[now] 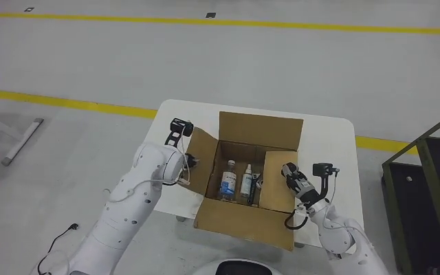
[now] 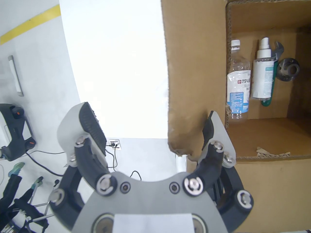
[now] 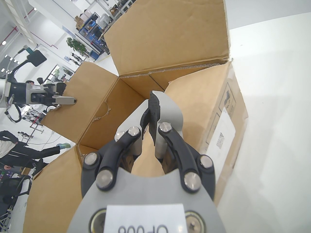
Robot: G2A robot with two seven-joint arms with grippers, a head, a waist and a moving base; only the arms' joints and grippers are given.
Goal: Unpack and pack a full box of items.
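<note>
A brown cardboard box [image 1: 240,216] stands open in the middle of a white table [image 1: 330,137], three flaps folded outward and the right one folded inward. The back flap [image 1: 260,127] stands nearly upright. The left flap [image 2: 189,73] leans out to the side, and the right flap [image 3: 199,90] lies over the right part of the opening. The left flap's near corner is frayed and crumpled.

On the box floor lie a clear bottle [image 2: 239,83] with a white cap and a white-and-blue label, and just beside it a white spray bottle [image 2: 263,73]. A wrench [image 2: 277,52] with a green handle lies against the spray bottle's far side. A dark metal flange [image 2: 288,70] sits next to the wrench's head.

The left gripper [image 2: 148,112] is at the outer corner of the left flap, and its fingers [image 2: 91,122] are spread wide. The frayed corner sits between them, close against the finger nearer the box and well apart from the other. Nothing is clamped.

The right gripper [image 3: 151,100] is above the right flap. Its fingers [image 3: 167,112] are drawn together to a narrow gap, both above the flap, with nothing between the pads.
</note>
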